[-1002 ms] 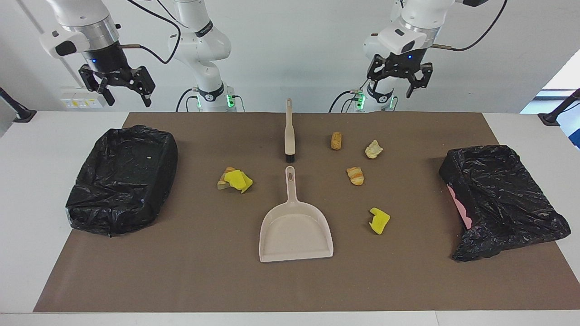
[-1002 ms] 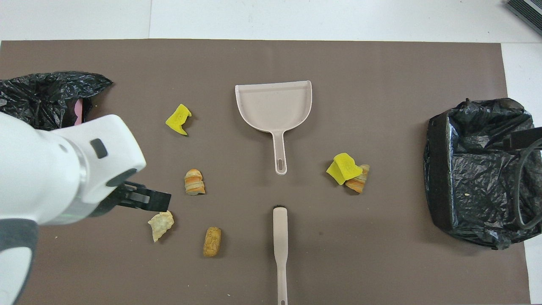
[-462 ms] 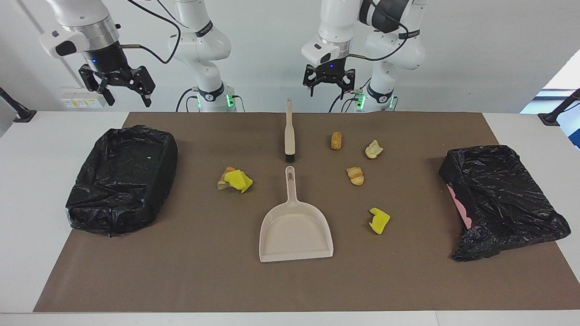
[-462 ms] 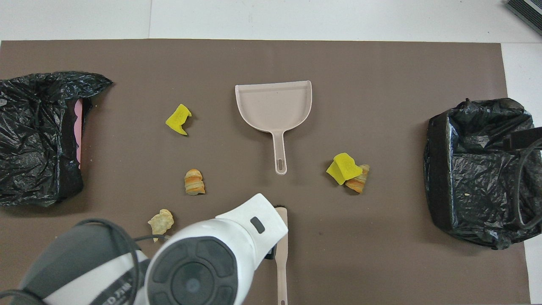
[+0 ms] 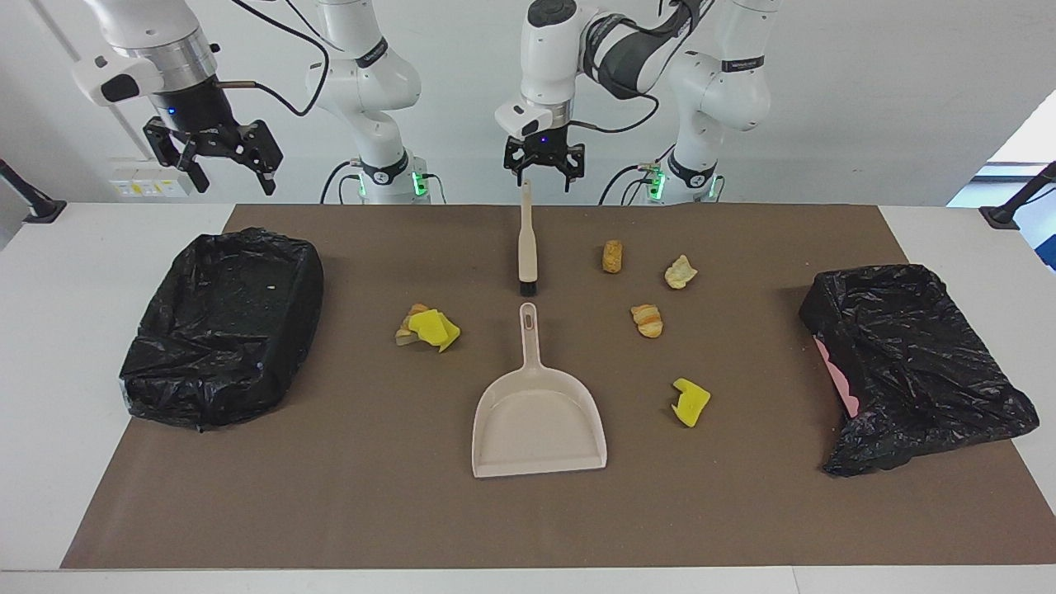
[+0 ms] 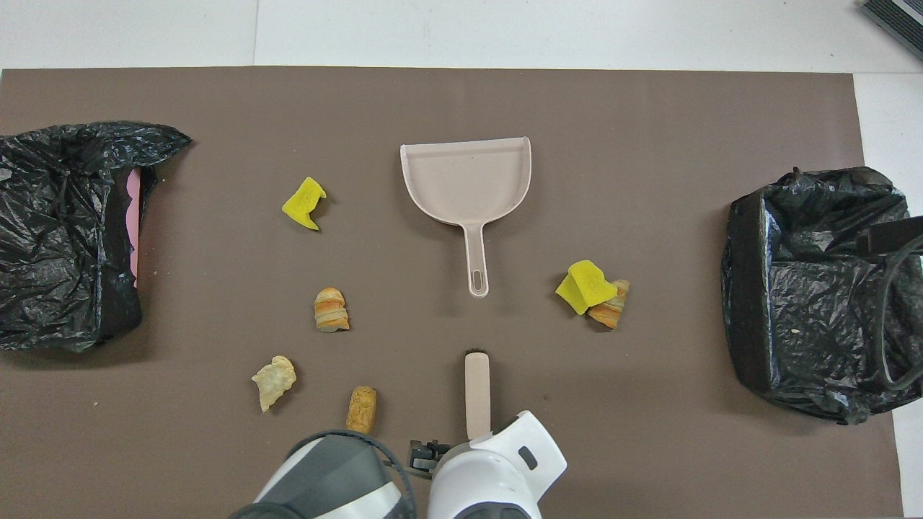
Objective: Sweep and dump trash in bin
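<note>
- Here the left gripper (image 5: 544, 171) hangs over the handle end of the brush (image 5: 526, 239), at the mat's edge nearest the robots; its jaws stand apart, holding nothing.
- The right gripper (image 5: 216, 159) waits high above the table near the black-lined bin (image 5: 223, 326) at the right arm's end, jaws spread and empty.
- The trash lies scattered: a golden chunk (image 5: 611, 256), a pale scrap (image 5: 680, 271), a striped bread piece (image 5: 648, 320) and a yellow sponge (image 5: 690, 402) toward the left arm's end; a yellow sponge on a bread chunk (image 5: 427, 327) toward the right arm's.
- The dustpan (image 5: 538, 404) lies mid-mat, handle pointing at the brush bristles, with bare mat round it.
- A brown mat (image 5: 346, 495) covers the white table (image 5: 49, 396); a second black-bagged bin (image 5: 907, 363) sits at the left arm's end.
- No writing can be read.
</note>
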Tool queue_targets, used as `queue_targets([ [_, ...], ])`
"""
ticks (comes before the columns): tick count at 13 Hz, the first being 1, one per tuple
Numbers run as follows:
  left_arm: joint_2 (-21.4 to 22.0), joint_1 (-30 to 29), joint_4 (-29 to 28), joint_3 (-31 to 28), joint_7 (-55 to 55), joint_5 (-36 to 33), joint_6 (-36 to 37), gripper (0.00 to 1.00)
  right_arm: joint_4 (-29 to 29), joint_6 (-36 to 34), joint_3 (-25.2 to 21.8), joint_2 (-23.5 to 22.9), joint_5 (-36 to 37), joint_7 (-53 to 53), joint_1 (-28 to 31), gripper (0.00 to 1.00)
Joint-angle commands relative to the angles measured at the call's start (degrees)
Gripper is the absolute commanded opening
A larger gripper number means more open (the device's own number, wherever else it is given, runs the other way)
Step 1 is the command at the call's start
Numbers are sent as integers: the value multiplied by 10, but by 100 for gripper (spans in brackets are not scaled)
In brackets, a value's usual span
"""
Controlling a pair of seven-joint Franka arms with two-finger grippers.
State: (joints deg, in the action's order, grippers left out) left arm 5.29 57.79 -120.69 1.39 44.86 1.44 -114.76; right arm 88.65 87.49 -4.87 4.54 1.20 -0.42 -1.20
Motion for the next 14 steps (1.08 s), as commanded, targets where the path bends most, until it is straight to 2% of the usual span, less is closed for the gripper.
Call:
queue_targets([
  [1,-22,53,-51,-11,31,1,-81,100,8,-13,4,10,-2,-9,4,100],
  [6,-18,79,-111,-10,24,1,-106,100,11,-13,4,13,-2,-8,4,100],
  [10,-34,87,-113,-10,33,1,-121,97,11,-13,4,13,-2,-6,4,100],
  [14,-48,92,-114,-10,33,39,-124,93,10,-11,4,13,-2,-9,4,100],
])
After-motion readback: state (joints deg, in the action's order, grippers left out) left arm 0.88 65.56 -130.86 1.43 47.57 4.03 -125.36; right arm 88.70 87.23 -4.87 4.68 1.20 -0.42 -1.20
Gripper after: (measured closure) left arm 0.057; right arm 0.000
